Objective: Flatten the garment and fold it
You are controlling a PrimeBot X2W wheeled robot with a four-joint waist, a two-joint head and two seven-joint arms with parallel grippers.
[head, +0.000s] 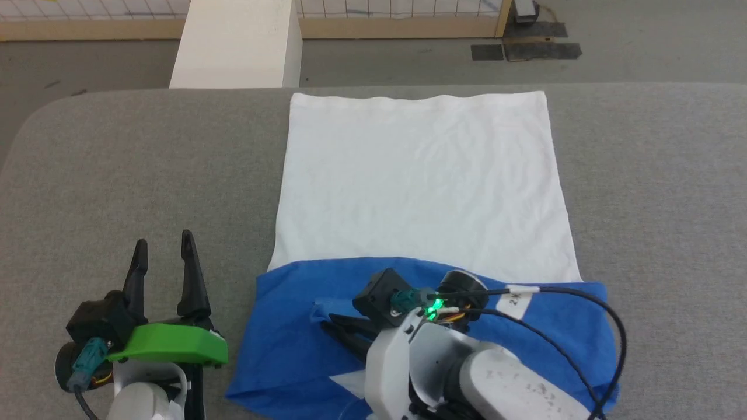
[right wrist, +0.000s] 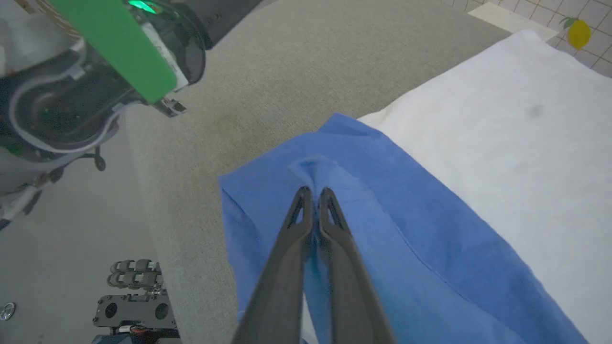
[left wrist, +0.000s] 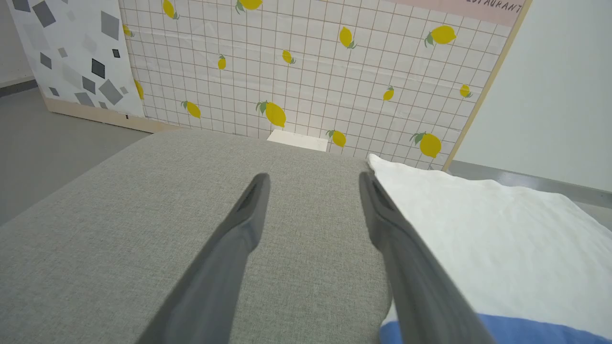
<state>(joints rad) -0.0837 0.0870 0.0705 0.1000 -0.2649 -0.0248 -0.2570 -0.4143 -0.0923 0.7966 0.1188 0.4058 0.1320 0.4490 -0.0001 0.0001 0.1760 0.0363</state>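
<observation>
The left gripper (head: 163, 239) hung spread apart over the grey table (head: 117, 163) beside the flat-lying garment (head: 420, 186), while the right gripper (head: 324, 322) pinched its blue near end, a thin hold that might slip or drag the layers askew.

A grey cloth table (left wrist: 143, 215) lies under the left fingers (left wrist: 248, 210) and runs on past their tips. Beyond the tips, at the table's far edge, stands a white block (head: 233, 46). Behind it is a lemon wall (left wrist: 311, 71). Far left of the fingers, a spotty board (left wrist: 71, 52) stands on the grey floor (left wrist: 48, 138).
</observation>
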